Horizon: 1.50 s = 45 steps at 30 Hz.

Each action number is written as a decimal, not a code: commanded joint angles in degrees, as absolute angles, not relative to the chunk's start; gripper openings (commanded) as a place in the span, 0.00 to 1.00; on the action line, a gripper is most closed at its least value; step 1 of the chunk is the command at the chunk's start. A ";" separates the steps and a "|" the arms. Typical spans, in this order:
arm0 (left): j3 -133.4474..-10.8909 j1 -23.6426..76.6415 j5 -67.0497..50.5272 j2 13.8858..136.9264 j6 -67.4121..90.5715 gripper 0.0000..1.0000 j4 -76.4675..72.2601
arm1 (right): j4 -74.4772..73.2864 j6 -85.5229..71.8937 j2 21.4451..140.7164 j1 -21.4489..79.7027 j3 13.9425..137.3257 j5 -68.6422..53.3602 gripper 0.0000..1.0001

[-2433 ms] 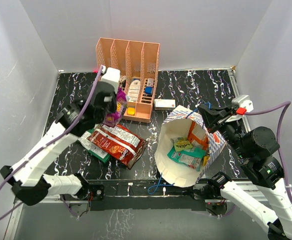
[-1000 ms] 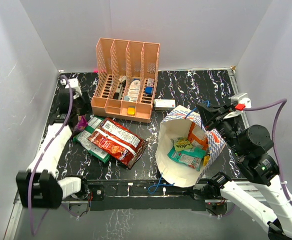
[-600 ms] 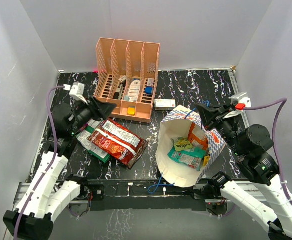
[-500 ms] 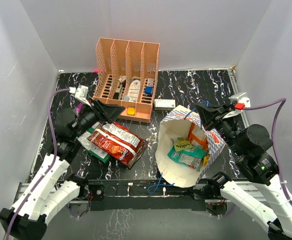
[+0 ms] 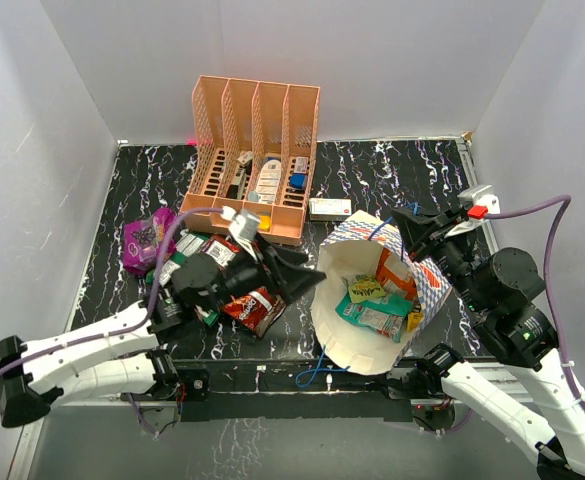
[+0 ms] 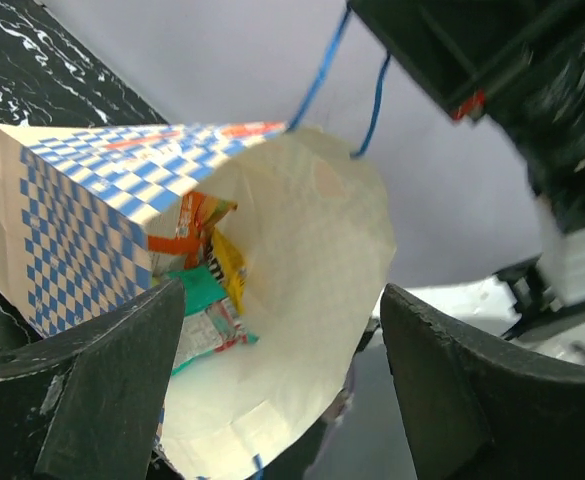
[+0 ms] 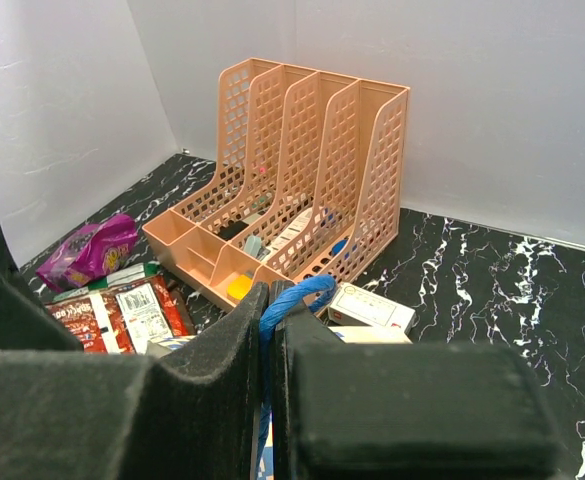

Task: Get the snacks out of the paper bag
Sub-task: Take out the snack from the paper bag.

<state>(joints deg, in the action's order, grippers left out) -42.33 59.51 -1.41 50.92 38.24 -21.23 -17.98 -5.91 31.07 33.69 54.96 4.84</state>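
The paper bag lies tilted, its cream mouth facing the left arm and its blue-checkered outside on view. Snacks lie inside it: a yellow-green packet, an orange one and a teal one; the left wrist view shows the orange, yellow and green packets. My left gripper hangs open just outside the mouth, with nothing between its fingers. My right gripper is shut on the bag's blue handle. A purple packet and a red one lie on the table.
The orange file rack stands at the back, with small items in its slots. A small white box lies between the rack and the bag. More packets lie half hidden under my left arm. White walls close in three sides.
My left arm has swung from the far left of the table across to the bag's mouth, leaving the purple packet behind, and its jaws have widened. The right arm and bag have not moved.
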 commanded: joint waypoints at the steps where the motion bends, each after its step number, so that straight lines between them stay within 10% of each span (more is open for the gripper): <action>1: -45.73 68.45 8.19 55.11 20.42 0.77 -23.48 | -16.43 -4.80 31.41 33.93 58.13 6.03 0.07; 15: -58.50 82.84 11.58 84.79 -13.26 0.60 -15.55 | -17.96 -4.24 31.40 33.90 60.26 6.63 0.07; 23: -57.89 82.68 10.92 94.22 -22.77 0.76 -24.42 | -18.63 -4.75 31.21 33.92 61.30 5.68 0.07; 39: -62.95 77.01 7.24 112.21 -24.87 0.72 -30.45 | -18.54 -5.66 30.84 33.92 61.35 4.51 0.07; 45: -66.02 76.04 8.52 115.10 -24.94 0.41 -32.55 | -18.76 -5.98 30.56 33.93 61.35 4.28 0.07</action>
